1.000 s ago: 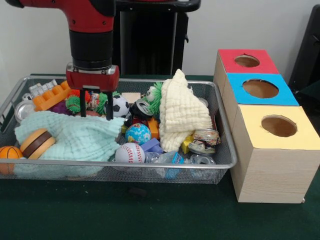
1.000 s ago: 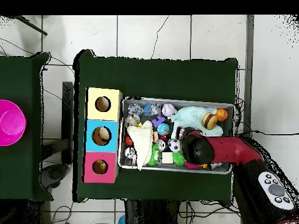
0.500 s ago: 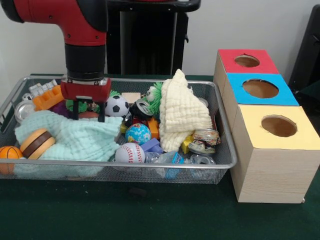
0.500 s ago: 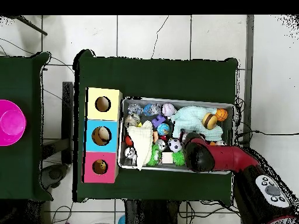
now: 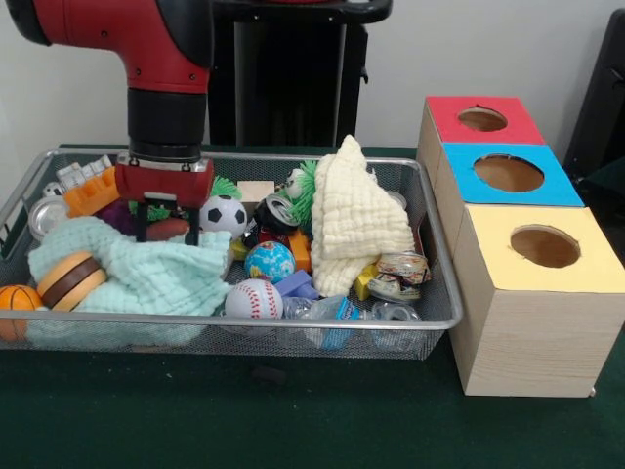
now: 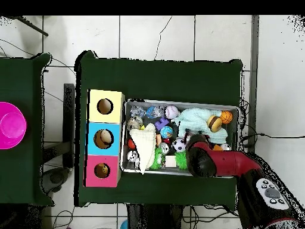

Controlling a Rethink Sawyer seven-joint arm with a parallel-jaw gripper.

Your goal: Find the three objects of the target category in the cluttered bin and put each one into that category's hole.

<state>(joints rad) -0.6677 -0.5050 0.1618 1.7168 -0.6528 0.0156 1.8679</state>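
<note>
Lowered since before, my gripper (image 5: 164, 227) straddles a brown ball (image 5: 166, 229) in the bin (image 5: 441, 293), fingers apart, unclosed; may snag green cloth (image 5: 146, 274).

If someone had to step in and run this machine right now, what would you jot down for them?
Gripper: down in the bin, at its left side in the front view, fingers apart astride a reddish-brown object at the edge of the mint cloth. It has no grip yet.
Bin: still cluttered, with a soccer ball, globe ball, baseball, basketball and a cream cloth among other things.
Boxes: red-topped, blue-topped and yellow-topped, beside the bin.
Done: nothing visibly carried over to a hole. The overhead view shows something in the holes, but not what.
Left: find and drop all three targets.
</note>
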